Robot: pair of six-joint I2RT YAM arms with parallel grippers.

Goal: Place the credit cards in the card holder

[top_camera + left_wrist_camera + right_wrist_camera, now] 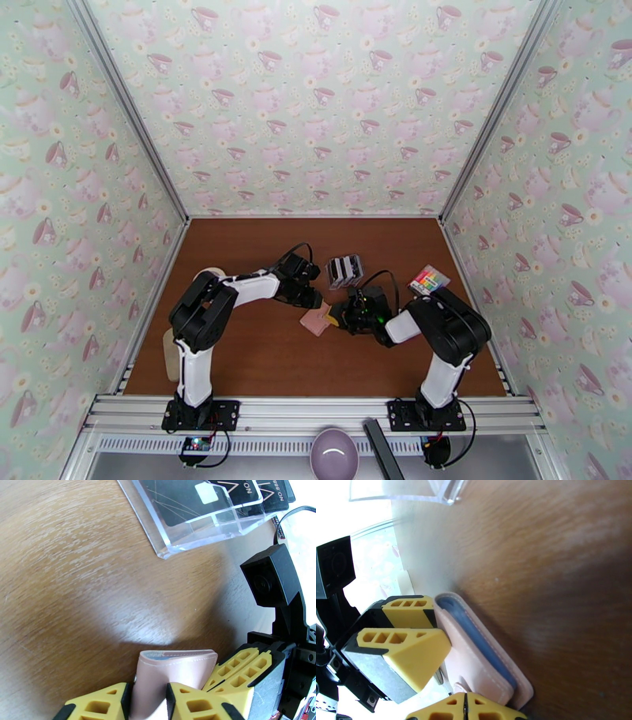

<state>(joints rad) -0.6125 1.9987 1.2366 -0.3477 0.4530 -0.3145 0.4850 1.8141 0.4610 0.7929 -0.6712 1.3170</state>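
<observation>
Pink card holder (316,321) at table centre. My left gripper (147,691) clamps across it as anchor. Right gripper (465,701) pressed fully closed at snap tab (460,686), likely to pry it open. At its 12 o'clock, credit cards (185,499) sit in clear rack (197,535).

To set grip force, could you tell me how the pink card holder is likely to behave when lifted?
The card holder looks like soft stitched material, so it will probably flex, not stay stiff. Thin and small, it is likely light. Folded like a book, it may flop open if held by one cover.
</observation>
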